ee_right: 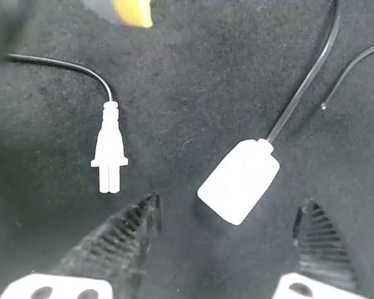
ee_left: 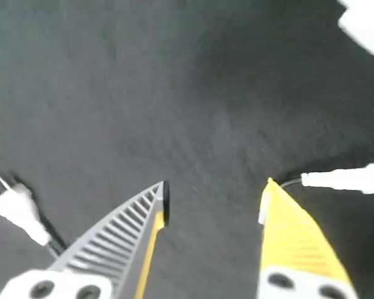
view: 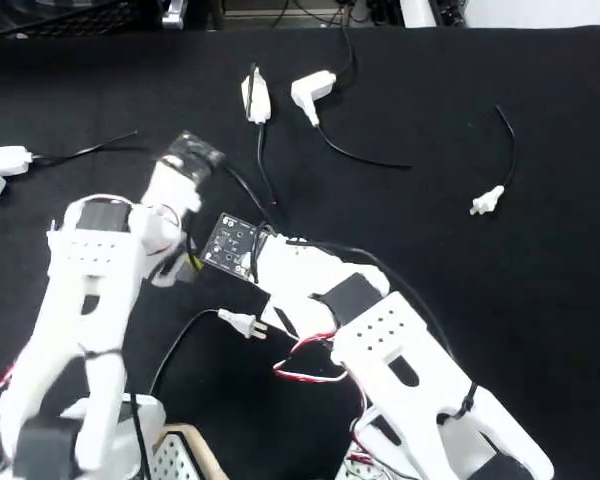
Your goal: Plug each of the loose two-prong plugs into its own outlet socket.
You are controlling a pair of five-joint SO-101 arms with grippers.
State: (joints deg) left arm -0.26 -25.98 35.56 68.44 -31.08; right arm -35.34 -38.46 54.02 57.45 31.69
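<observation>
Black cloth table [view: 540, 330] lying under both arms; right gripper [ee_right: 230, 204] hovering open, jaws spread, holding nothing; white outlet socket [ee_right: 240, 180] lying just ahead between jaws; two-prong plug [ee_right: 110, 149] resting beside socket, apart from it; left gripper [ee_left: 216, 187] gaping open too, empty. Step looking like approach before first grasp; nothing plugged in yet. Next move likely calling for closing on plug body, then lining prongs up with socket slots. High view apparently showing three sockets, three plugs lying loose.
</observation>
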